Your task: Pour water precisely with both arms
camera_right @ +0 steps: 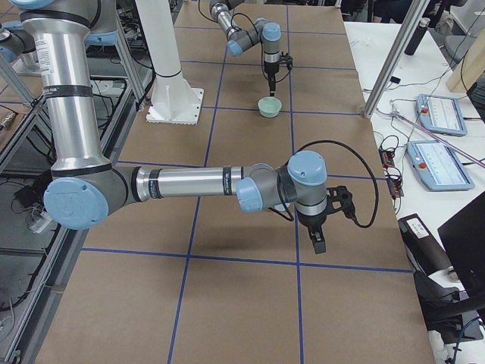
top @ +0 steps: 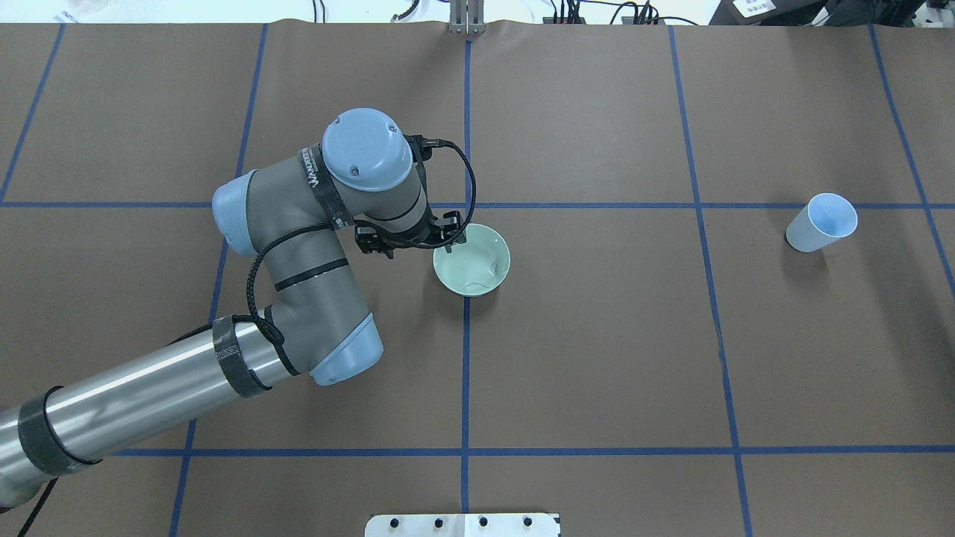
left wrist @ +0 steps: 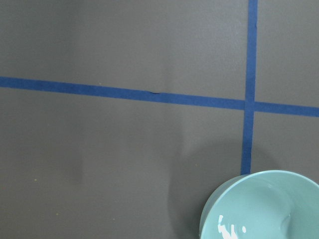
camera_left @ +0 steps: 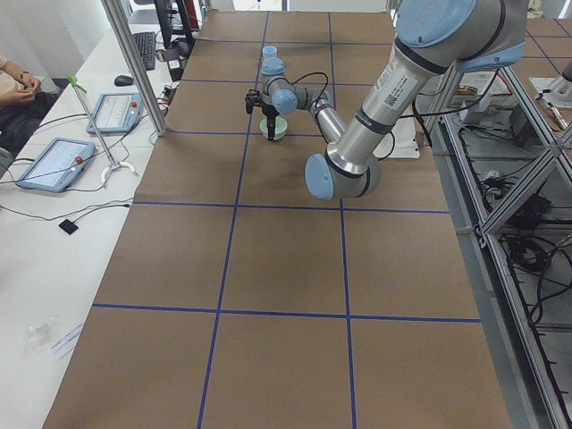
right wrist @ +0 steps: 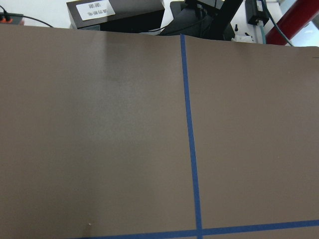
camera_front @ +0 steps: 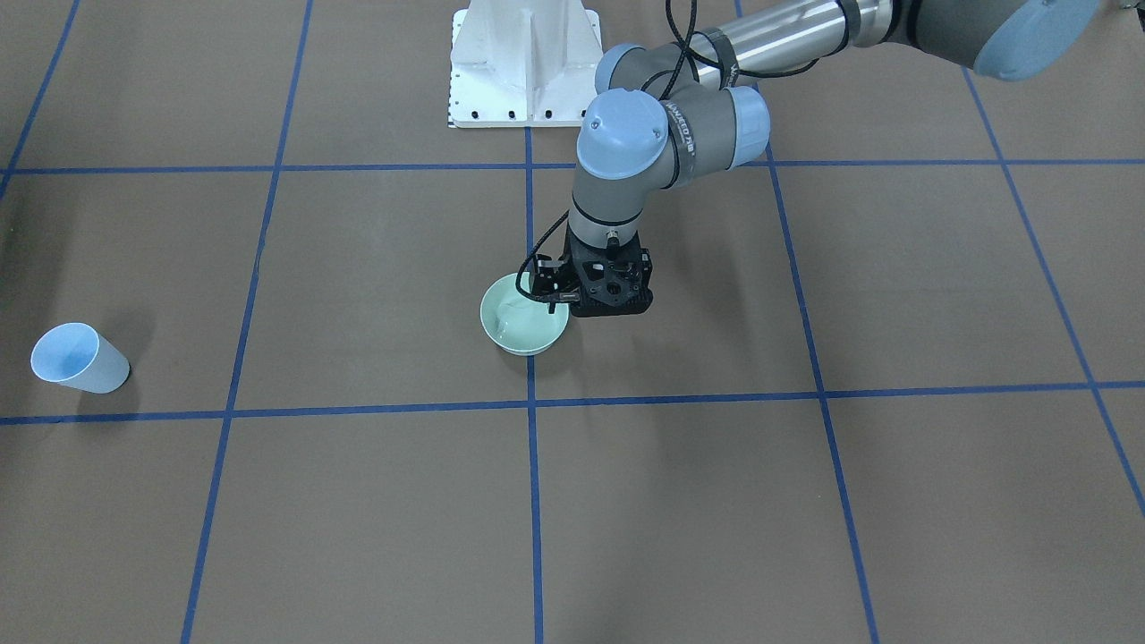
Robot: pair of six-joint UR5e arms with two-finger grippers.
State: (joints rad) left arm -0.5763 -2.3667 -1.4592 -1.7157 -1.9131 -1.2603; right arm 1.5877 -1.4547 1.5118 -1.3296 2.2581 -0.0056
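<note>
We log the left arm (top: 298,261) bent over mid-table, its left gripper (camera_front: 606,300) pointing down by the left rim of a mint-green bowl (camera_front: 528,345). The fingers are spread. The water (left wrist: 230,230) lies in the bowl, showing as white glints and faint ripples. A pale blue cup (camera_front: 79,360) stands well apart on the right side of the table (camera_front: 805,501). The right arm (camera_right: 189,182) holds its right gripper (camera_right: 318,244) pointing down far from both, and we cannot tell its grip.
</note>
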